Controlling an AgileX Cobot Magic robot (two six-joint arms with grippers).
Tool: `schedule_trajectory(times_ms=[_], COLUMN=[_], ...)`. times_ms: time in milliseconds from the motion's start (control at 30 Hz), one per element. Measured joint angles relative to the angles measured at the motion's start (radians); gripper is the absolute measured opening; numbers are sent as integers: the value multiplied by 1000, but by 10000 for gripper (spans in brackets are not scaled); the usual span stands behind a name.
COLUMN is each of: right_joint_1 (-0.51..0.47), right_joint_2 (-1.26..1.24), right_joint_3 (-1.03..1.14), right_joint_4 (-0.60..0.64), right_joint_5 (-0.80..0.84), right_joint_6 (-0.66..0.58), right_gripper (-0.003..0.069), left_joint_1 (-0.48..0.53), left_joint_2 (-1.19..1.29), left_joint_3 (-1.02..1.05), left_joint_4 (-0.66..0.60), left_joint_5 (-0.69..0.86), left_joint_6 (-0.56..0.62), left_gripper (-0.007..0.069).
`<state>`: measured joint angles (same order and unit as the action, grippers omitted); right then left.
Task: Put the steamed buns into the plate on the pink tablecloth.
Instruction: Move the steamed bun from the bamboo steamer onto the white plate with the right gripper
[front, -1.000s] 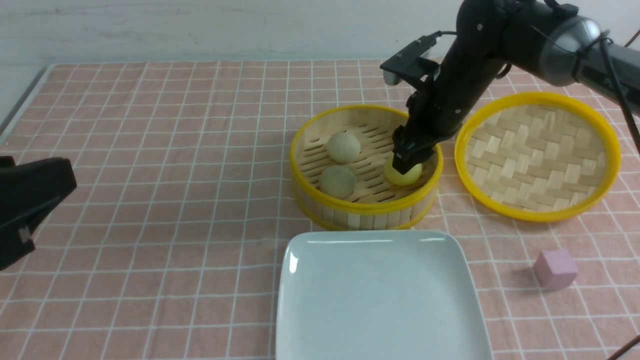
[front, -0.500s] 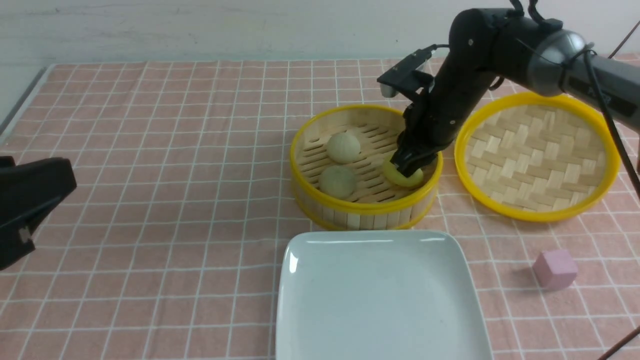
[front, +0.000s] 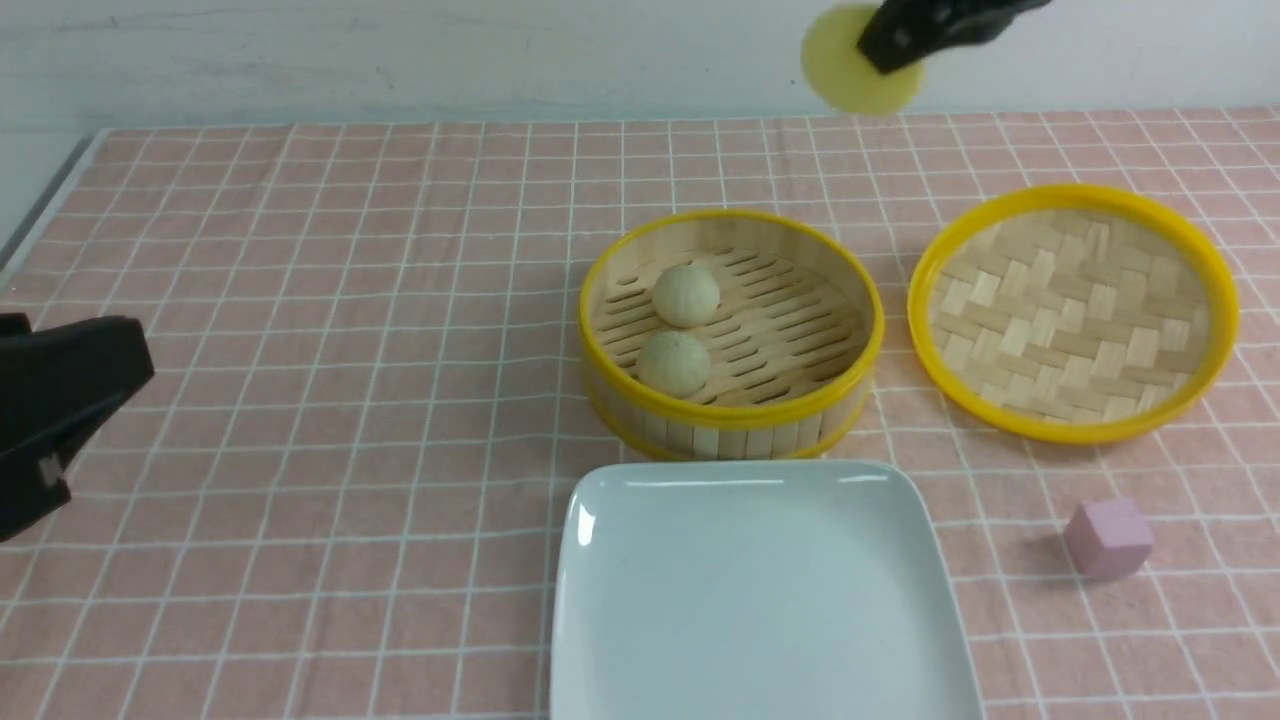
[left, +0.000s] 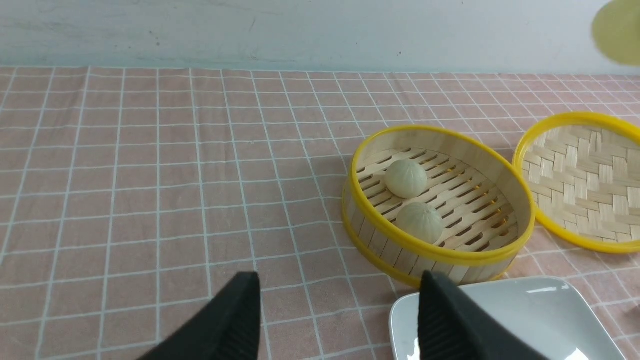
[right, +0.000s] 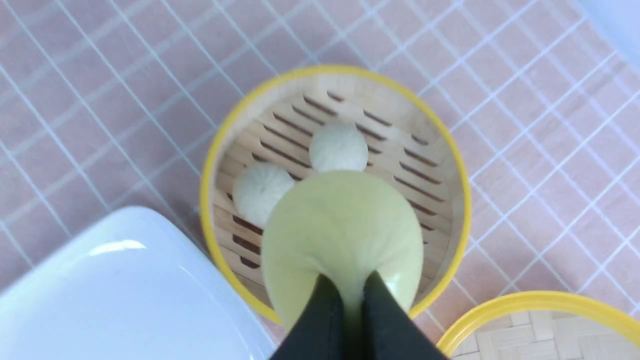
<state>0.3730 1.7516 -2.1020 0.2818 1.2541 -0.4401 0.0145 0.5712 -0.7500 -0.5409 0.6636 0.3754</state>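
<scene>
Jaws pinching the pale yellow bun (front: 848, 68) at the top of the front view squash it, so it's likely soft and light, best nipped gently round its middle; the left arm's jaws (left: 342, 315) gape, holding nothing.

And there's a wide open stretch of pink tablecloth (front: 330, 420) on the left, nothing standing between the left tool (left: 340, 315) and the steamer (front: 733, 410)! The steamer's raised wall rings the two beige-white buns (front: 680, 330), so any way in at the side is blocked; from above it's open, with room on the slatted floor to their right. Those two sit close together, tight between them! The lid (front: 1075, 315) lies just beside the steamer on the right, only a narrow strip between. In front, the plate (front: 765, 590) crowds right up near the steamer, its inside wide open from above, while the pink cube (front: 1109, 540) stands off its right side, a lane of cloth between them!
</scene>
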Motion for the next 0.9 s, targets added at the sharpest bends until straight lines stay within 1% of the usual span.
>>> schedule_trajectory(times_ms=[100, 133, 167, 233, 267, 300, 367, 467, 500, 533, 600, 733, 833, 900], right_joint_1=[0, 0, 0, 0, 0, 0, 0, 0, 0, 0, 0, 0, 0, 0], right_joint_2=[-64, -86, -89, -124, -126, -147, -162, -164, -157, -152, -141, -70, -21, -1], right_joint_3=[11, 46, 53, 170, 182, 284, 438, 548, 656, 711, 761, 889, 902, 902], right_joint_4=[6, 7, 7, 17, 17, 24, 51, 82, 124, 139, 156, 190, 197, 199], right_joint_5=[7, 6, 6, 4, 4, 4, 4, 0, -11, -26, -58, -288, -379, -406], right_joint_6=[85, 124, 129, 165, 166, 169, 139, 94, 34, -6, -47, -212, -268, -285], right_gripper=[15, 15, 15, 15, 15, 15, 15, 15, 15, 15, 15, 15, 16, 16], left_joint_1=[0, 0, 0, 0, 0, 0, 0, 0, 0, 0, 0, 0, 0, 0], left_joint_2=[0, 0, 0, 0, 0, 0, 0, 0, 0, 0, 0, 0, 0, 0], left_joint_3=[0, 0, 0, 0, 0, 0, 0, 0, 0, 0, 0, 0, 0, 0], left_joint_4=[0, 0, 0, 0, 0, 0, 0, 0, 0, 0, 0, 0, 0, 0], left_joint_5=[0, 0, 0, 0, 0, 0, -1, -1, -2, -2, -2, -2, -2, -2], left_joint_6=[0, 0, 0, 0, 0, 0, 0, 0, 0, 0, 0, 0, 0, 0], left_gripper=[438, 438, 438, 438, 438, 438, 438, 438, 438, 438, 438, 438, 438, 438])
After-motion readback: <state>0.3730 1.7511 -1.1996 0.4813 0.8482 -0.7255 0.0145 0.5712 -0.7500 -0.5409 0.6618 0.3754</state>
